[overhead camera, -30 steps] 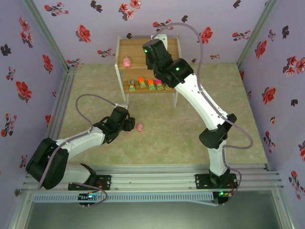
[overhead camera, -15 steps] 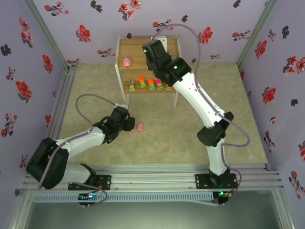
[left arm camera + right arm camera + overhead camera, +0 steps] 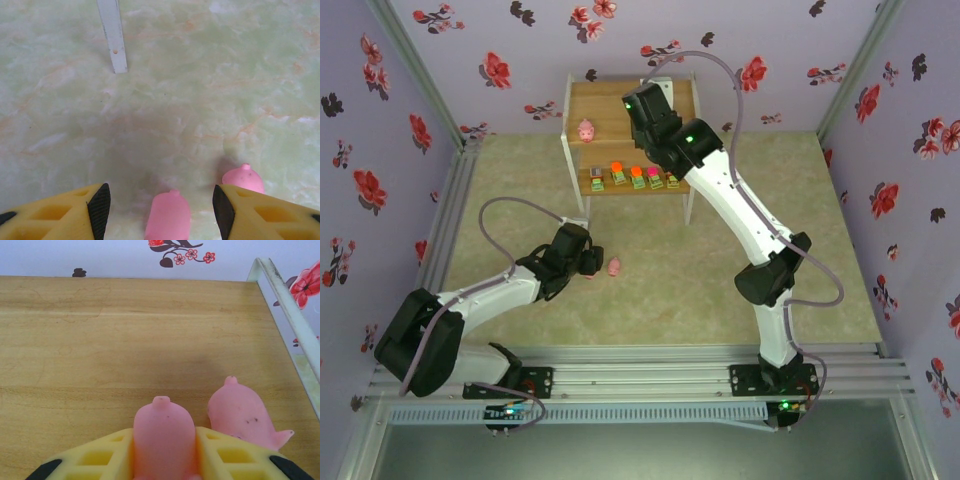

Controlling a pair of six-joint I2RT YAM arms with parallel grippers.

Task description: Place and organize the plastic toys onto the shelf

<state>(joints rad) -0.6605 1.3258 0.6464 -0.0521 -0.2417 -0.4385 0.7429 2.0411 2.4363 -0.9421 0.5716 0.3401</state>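
The right claw (image 3: pixel 164 460) is clamping a pink pig (image 3: pixel 164 422) just above the top board of the shelf (image 3: pixel 100 340). A second pig (image 3: pixel 242 412) is lying on that board just to the right of this claw, close to its finger. The left claw (image 3: pixel 160 202) is hanging low over the bench (image 3: pixel 210 90) with its jaws apart. A third pig (image 3: pixel 168 217) is lying between them, clear of both pads. A fourth pig (image 3: pixel 243 178) is sitting just beside the right finger. A white shelf leg (image 3: pixel 114 37) is standing ahead of it to the left.
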